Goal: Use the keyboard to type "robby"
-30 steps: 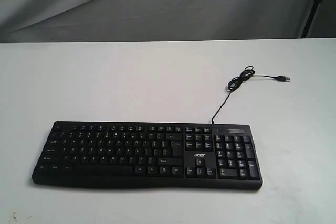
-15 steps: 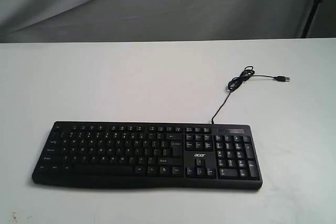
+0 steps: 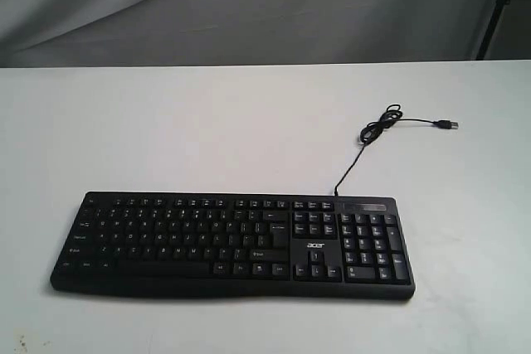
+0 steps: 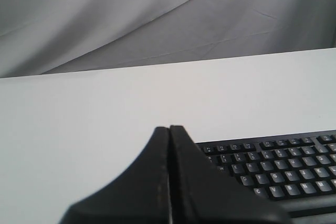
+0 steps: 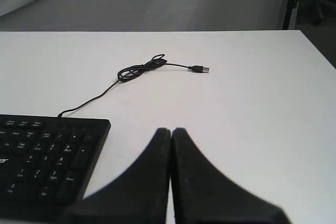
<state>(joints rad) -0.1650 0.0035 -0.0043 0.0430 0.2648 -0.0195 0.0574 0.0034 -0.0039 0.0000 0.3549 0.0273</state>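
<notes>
The black keyboard (image 3: 232, 242) lies flat on the white table near its front edge, number pad to the right, with a small white acer logo (image 3: 315, 245). Its thin black cable (image 3: 375, 128) coils behind it and ends in a loose USB plug (image 3: 450, 124). No gripper shows in the exterior view. In the left wrist view my left gripper (image 4: 169, 128) is shut and empty, above the keyboard's (image 4: 273, 169) left end. In the right wrist view my right gripper (image 5: 171, 130) is shut and empty, over bare table beside the keyboard's (image 5: 47, 161) number-pad end.
The white table (image 3: 207, 130) stretches behind the keyboard to a grey cloth backdrop (image 3: 249, 6). A dark stand (image 3: 498, 6) rises at the far right. The cable (image 5: 139, 70) and plug (image 5: 199, 68) lie beyond the right gripper.
</notes>
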